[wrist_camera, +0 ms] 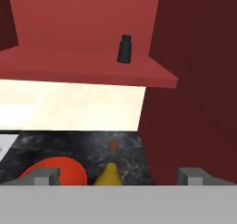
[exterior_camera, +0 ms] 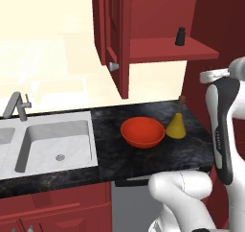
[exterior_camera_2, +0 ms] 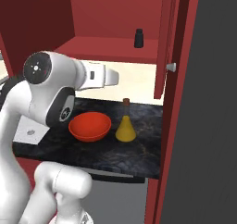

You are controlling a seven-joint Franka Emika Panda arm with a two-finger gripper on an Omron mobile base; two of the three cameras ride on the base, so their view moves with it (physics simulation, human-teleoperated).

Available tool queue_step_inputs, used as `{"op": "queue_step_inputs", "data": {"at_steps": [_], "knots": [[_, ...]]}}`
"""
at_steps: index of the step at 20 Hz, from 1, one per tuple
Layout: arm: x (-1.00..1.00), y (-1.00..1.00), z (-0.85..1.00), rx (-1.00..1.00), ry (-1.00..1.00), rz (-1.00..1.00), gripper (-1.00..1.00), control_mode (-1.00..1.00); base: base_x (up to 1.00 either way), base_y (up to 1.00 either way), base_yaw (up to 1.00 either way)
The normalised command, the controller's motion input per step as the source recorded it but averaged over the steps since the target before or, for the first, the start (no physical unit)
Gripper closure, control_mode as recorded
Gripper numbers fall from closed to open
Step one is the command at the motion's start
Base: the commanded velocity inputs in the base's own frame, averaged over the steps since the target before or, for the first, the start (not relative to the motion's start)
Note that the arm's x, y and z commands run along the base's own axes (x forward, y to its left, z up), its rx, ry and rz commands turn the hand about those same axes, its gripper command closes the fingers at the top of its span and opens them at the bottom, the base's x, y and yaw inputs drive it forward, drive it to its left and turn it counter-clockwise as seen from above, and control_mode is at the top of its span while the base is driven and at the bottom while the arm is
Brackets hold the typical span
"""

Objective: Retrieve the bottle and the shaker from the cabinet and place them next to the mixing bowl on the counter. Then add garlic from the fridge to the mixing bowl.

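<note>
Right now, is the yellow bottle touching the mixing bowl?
Cannot tell. In the left base view the bottle meets the bowl's rim edge to edge; the right base view suggests a thin sliver of counter between them, too fine to be sure.

Bright, even rendered light with soft shadows

The pale cream wall (exterior_camera: 52, 58) is nearly washed out, while the dark red wall cabinet (exterior_camera_2: 111, 19) falls into deep shade inside. The glossy red-orange bowl (exterior_camera: 142, 132) and yellow cone-based glass bottle (exterior_camera: 176, 126) cast faint shadows on the black marbled counter (exterior_camera: 143, 156). The hand view is softer, slightly blurred; no edge distortion shows.
</note>
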Motion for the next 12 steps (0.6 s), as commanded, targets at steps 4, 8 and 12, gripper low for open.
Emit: {"op": "queue_step_inputs", "data": {"at_steps": [4, 8, 12], "knots": [[0.13, 0.16, 0.22, 0.0, 0.18, -0.04, -1.0, -1.0, 0.0, 0.0, 0.0], [0.24, 0.0, 0.28, 0.07, -0.01, 0.0, -1.0, -1.0, 0.0, 0.0, 0.0], [0.08, 0.0, 0.17, 0.14, -0.15, 0.0, -1.0, -1.0, 0.0, 0.0, 0.0]]}}
